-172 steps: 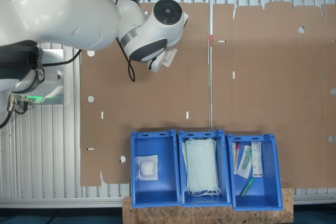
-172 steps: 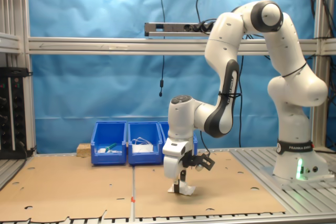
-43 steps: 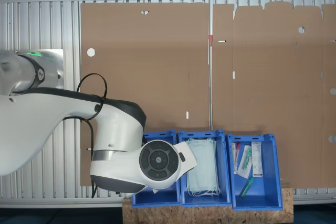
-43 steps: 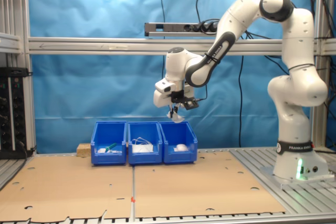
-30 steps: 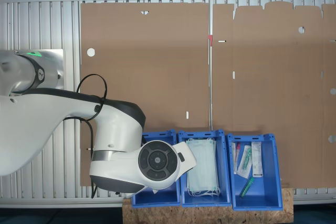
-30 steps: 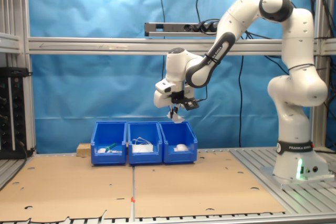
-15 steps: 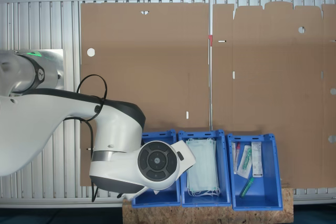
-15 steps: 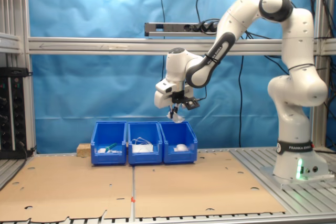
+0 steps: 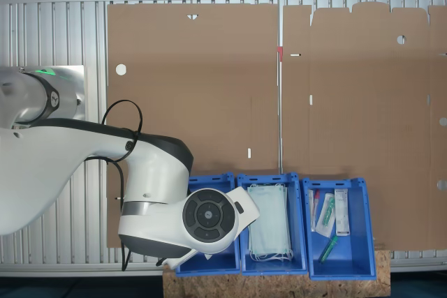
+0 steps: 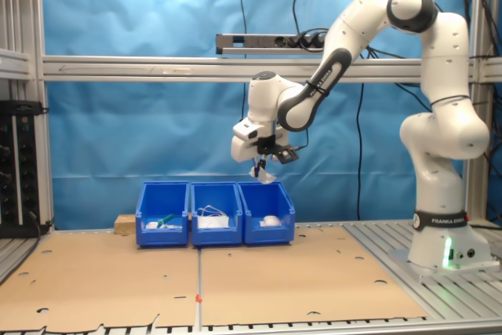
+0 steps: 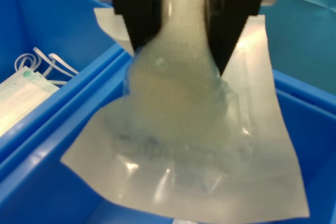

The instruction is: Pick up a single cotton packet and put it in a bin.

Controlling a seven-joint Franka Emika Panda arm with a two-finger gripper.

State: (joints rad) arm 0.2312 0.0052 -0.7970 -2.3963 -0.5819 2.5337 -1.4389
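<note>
1. the gripper (image 10: 261,164) hangs high above the bin (image 10: 267,211), clenched on the packet (image 11: 186,129); in the wrist view both fingers (image 11: 137,9) pinch its raised pad.
2. over the last second and a half almost nothing has changed: the arm (image 9: 98,186) holds nearly the same pose, and the packet (image 10: 263,174) dangles over the same bin.
3. judgement: transport looks finished; letting go, perhaps after lowering, is what remains.
4. masks (image 9: 267,219) fill the middle bin.

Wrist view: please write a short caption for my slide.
Gripper shut on a cotton packet, hanging above a blue bin, beside the mask bin.
</note>
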